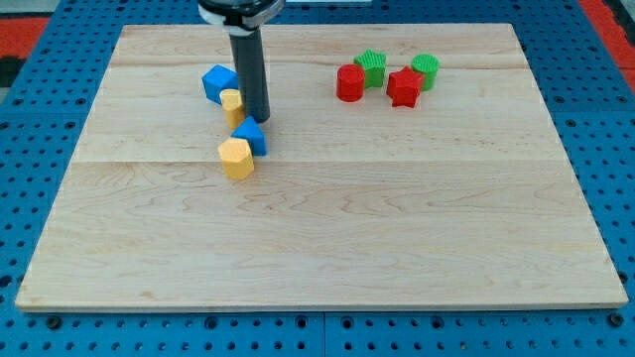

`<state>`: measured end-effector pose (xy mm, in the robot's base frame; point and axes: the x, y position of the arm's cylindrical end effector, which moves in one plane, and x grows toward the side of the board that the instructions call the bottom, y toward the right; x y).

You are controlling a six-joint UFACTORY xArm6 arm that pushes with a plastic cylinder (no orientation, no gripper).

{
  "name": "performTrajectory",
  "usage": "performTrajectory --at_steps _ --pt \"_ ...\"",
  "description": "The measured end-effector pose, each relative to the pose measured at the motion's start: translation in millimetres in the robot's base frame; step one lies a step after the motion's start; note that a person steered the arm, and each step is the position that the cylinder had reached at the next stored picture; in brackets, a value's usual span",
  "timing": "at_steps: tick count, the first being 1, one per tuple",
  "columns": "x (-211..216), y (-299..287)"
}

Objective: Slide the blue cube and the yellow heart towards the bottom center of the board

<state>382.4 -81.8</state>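
Observation:
My tip [257,116] stands in the upper left part of the wooden board [317,228]. A blue cube [218,83] lies just to its upper left. A small yellow block [231,104], perhaps the heart, sits right against the rod's left side. A second blue block [249,135] lies just below the tip, touching or nearly touching it. A yellow hexagonal block [236,158] lies against that blue block's lower left.
At the view's upper right is a cluster: a red cylinder [349,83], a green star-like block [371,67], a red star-like block [404,87] and a green cylinder [425,69]. Blue pegboard surrounds the board.

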Motion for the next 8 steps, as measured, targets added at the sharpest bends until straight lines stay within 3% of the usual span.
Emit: performTrajectory --at_steps 3,4,6,8 --pt "86.9 -36.0" --pt "65.5 -75.1" --pt "-20.1 -120.6" --pt "-93.0 -95.8"
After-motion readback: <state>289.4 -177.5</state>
